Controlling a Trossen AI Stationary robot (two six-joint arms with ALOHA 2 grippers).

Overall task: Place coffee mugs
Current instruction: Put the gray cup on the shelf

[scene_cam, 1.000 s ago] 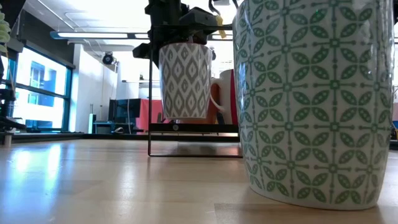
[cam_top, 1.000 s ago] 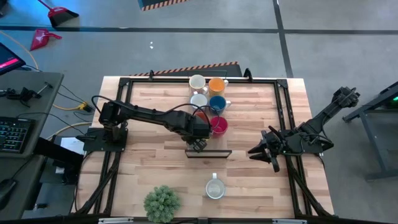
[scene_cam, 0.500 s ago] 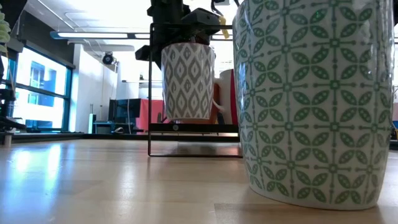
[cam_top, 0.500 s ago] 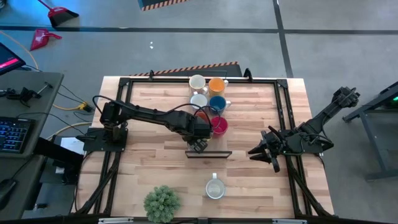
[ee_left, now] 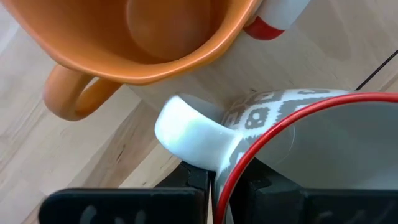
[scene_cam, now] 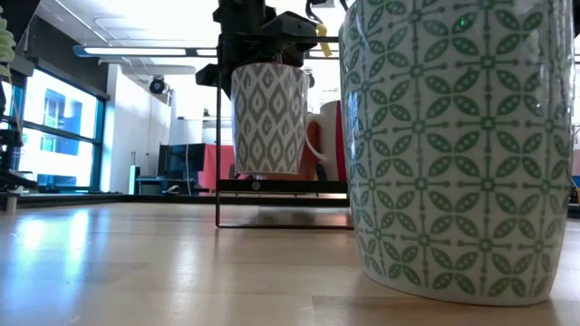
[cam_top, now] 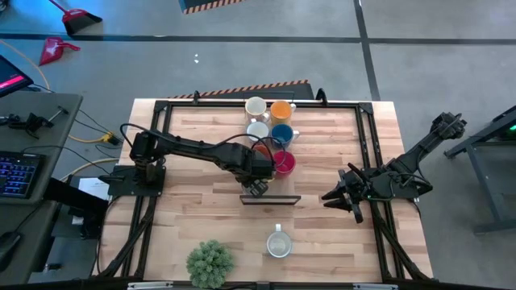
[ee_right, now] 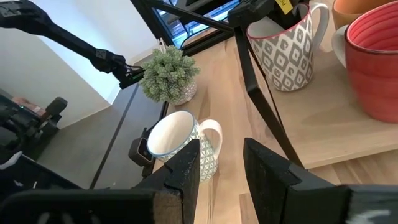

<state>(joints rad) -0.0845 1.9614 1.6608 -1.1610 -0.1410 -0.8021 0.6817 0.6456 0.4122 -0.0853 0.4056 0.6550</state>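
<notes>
Held mug: a grey-and-white diamond-patterned ceramic mug with a red rim point(scene_cam: 270, 118) hangs upright in the left gripper point(cam_top: 256, 187) at the middle of the wooden table point(cam_top: 193, 217).
Left gripper: its fingers are pinched on the mug's rim wall just beside the white handle point(ee_left: 189, 134), one inside and one outside, so the mug hangs straight below the gripper.
Key relation: the mug's base sits just above the low black wire stand point(cam_top: 270, 197). Whether they touch cannot be told from the low view. Its long axis is vertical, and this arm is by far the nearer.
Next move, as a judgement: the mug looks almost placed, so it needs only a short straight lowering, if any, then release.
Neighbours: a glossy orange mug point(ee_left: 134, 40) and a red-pink mug point(cam_top: 284, 163) stand just beside the held one, and behind them are a blue mug point(cam_top: 281, 134), a second orange mug point(cam_top: 280, 110) and two cream mugs point(cam_top: 256, 106).
In the way: the orange mug and its handle leave little room on that side, so sideways drift risks a knock.
Front of table: a white mug with a green leaf pattern point(cam_top: 278, 244) stands alone near the front edge, beside a green spiky plant ball point(cam_top: 210, 263).
Right gripper: the right gripper point(cam_top: 340, 200) waits at the table's right side, fingers apart and holding nothing.
</notes>
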